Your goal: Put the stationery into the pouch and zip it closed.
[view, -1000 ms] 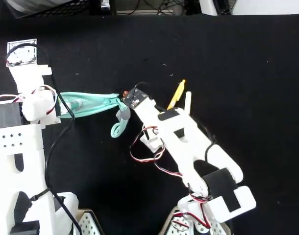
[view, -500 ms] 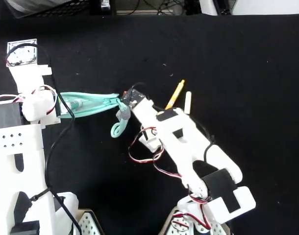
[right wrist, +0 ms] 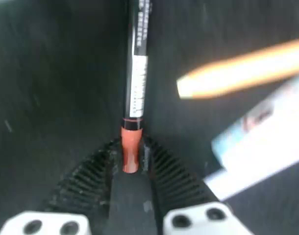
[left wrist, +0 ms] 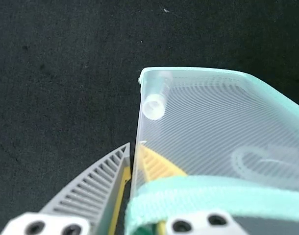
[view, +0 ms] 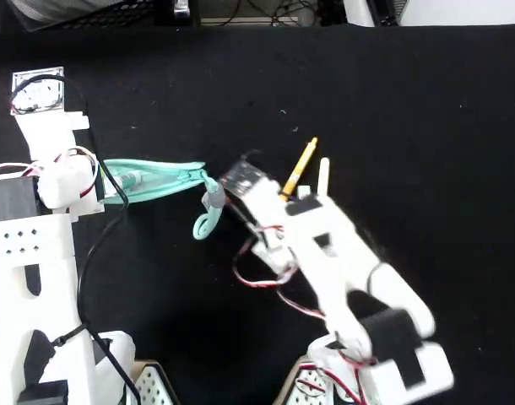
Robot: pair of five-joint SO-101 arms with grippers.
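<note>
My left gripper (left wrist: 132, 149) is shut on the edge of the clear pouch (left wrist: 213, 127) with teal trim, holding it off the table. A small white cylinder (left wrist: 153, 105) shows through the pouch's wall near a corner. From above, the pouch (view: 156, 179) stretches from the left gripper (view: 105, 184) toward the right gripper (view: 241, 179), with its teal strap loop (view: 205, 224) hanging down. My right gripper (right wrist: 131, 149) is shut on the orange-red end of a black pen (right wrist: 137, 63), a short way from the pouch's mouth.
On the black cloth just beyond the right gripper lie a yellow pen (view: 298, 167) and a short white stick (view: 323, 175). Both show up close as the yellow pen (right wrist: 237, 71) and a white-and-blue item (right wrist: 262, 142). The right arm's loose wires (view: 257, 274) hang below it.
The right arm has shifted slightly back from the pouch's mouth, and its gripper has shut on the black pen. The left arm and the pouch have stayed put.
</note>
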